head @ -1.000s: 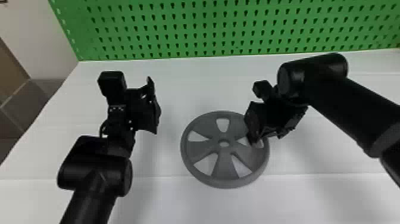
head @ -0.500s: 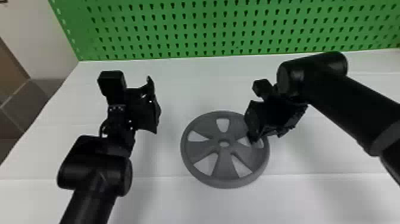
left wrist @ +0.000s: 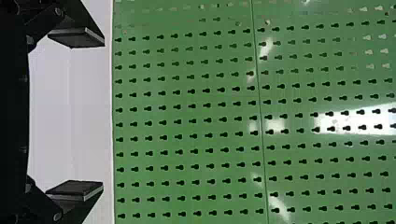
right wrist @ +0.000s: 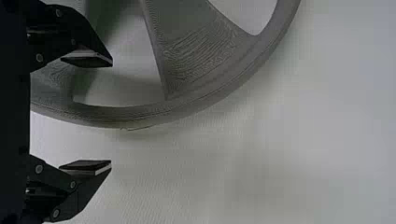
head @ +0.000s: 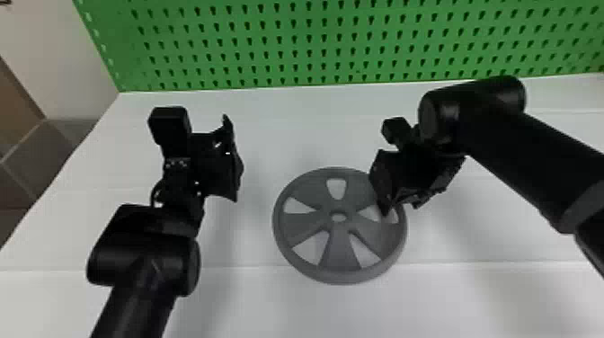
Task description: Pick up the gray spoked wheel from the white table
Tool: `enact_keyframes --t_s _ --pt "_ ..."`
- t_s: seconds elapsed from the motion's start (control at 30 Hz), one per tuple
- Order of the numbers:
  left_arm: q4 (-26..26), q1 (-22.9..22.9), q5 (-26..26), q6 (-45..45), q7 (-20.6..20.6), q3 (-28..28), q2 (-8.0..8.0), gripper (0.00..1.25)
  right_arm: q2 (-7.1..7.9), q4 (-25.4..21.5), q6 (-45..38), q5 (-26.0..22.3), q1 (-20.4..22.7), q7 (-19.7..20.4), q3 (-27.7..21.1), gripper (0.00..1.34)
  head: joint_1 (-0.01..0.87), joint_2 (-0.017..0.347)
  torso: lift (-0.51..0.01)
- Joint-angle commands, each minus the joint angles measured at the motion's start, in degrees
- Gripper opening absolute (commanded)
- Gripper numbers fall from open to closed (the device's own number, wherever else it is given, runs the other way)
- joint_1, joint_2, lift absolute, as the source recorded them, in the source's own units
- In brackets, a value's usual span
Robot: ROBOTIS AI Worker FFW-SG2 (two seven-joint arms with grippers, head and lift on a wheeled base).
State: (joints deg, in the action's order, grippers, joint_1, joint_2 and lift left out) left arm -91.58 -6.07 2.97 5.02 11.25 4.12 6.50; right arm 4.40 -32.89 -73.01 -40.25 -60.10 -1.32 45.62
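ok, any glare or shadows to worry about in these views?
Left wrist view: bright glare patches on the green board, the largest washing over some of its holes. Head view: soft shadows on the white table beside the left arm and right arm, no strong glare. Right wrist view: faint, soft-edged shadow just outside the wheel's rim.

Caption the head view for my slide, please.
Right gripper, open, at the rim of the gray wheel on the white table; left gripper, also open, off to the left.
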Motion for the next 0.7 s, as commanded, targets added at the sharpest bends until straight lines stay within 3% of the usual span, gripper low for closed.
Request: enact_keyframes --t_s 0.0,0.47,0.67 --pt "0.0 0.0 0.0 0.0 0.0 0.0 0.0 1.05 -0.01 0.0 0.0 0.0 0.0 0.0 0.0 0.85 0.779 0.118 -0.087" --pt "0.0 0.1 -0.1 0.0 0.0 0.0 0.0 1.05 0.17 0.0 -0.5 1.0 -0.3 0.0 0.1 0.8 0.779 0.118 -0.087" --pt "0.0 0.0 -0.1 0.0 0.0 0.0 0.0 1.05 0.17 0.0 -0.6 1.1 -0.3 0.0 0.4 0.68 0.779 0.118 -0.087"
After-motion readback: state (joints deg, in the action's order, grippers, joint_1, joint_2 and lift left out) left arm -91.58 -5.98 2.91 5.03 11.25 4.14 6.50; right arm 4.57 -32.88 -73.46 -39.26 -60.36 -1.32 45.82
